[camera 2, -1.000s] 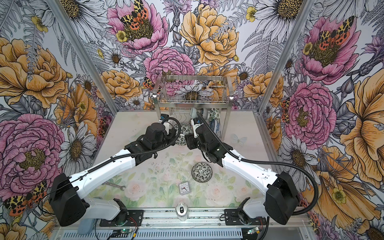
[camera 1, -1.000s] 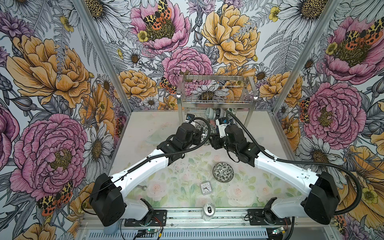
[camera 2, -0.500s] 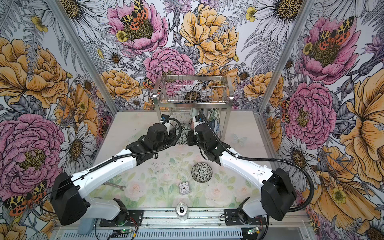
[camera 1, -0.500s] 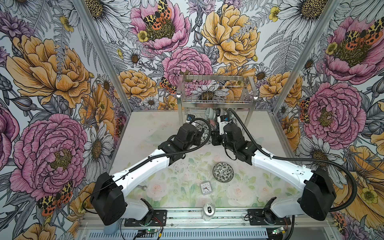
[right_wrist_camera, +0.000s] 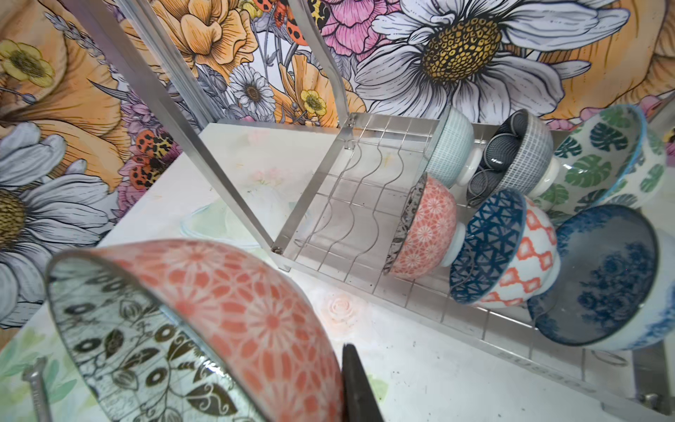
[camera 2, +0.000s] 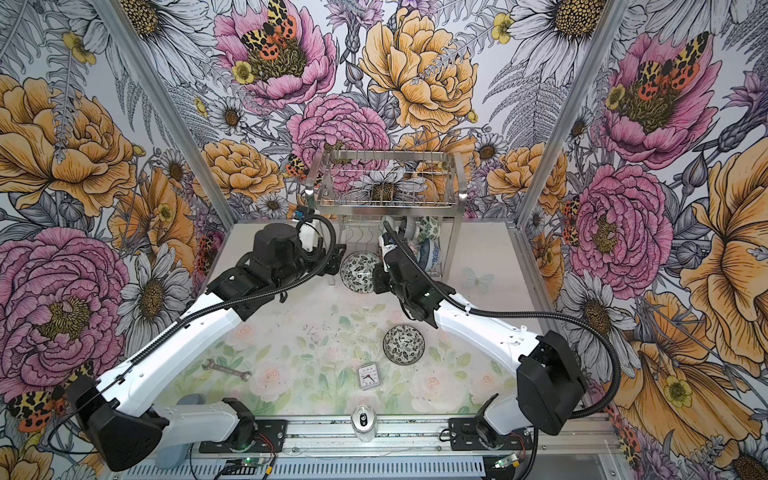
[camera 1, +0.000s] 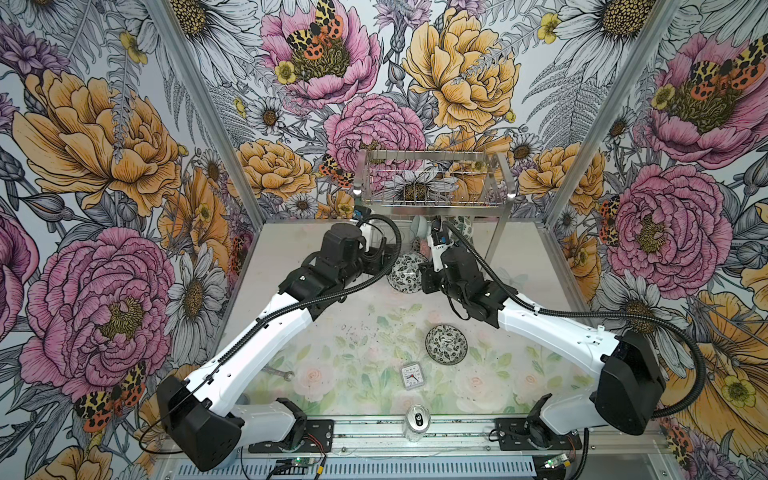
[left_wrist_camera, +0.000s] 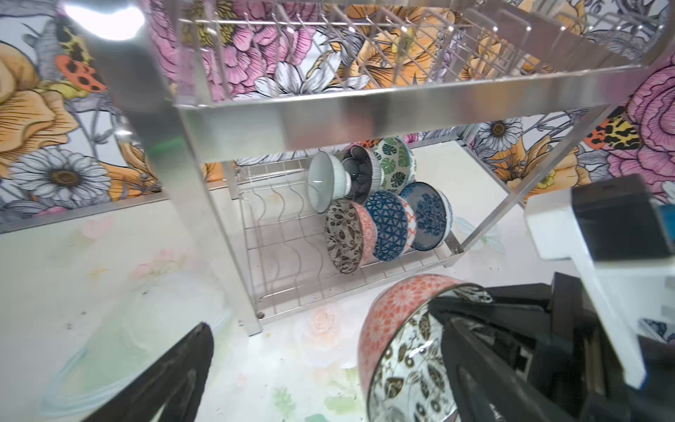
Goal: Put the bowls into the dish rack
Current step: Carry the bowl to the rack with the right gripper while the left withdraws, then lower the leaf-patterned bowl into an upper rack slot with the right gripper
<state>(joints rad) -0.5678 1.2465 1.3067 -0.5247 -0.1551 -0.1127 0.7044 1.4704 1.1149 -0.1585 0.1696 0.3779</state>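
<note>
Now my right pincer [camera 1: 426, 279] is pinched tight on the rim of a leaf bowl [camera 1: 405, 272], pink on the outside, and holds it tipped on its side. My left pincer [camera 2: 335, 261] is near that bowl with its fingers [left_wrist_camera: 175, 369] spread wide, holding nothing. Just behind the bowl is the dish rack [camera 1: 432, 183], which stands at the middle of the table's [camera 1: 282, 245] far edge. Six bowls [left_wrist_camera: 387, 226] stand on edge at the right end of its bottom shelf. A second leaf bowl [camera 1: 446, 345] sits flat nearer the table's front edge, with a small clock [camera 1: 411, 376] beside it.
</note>
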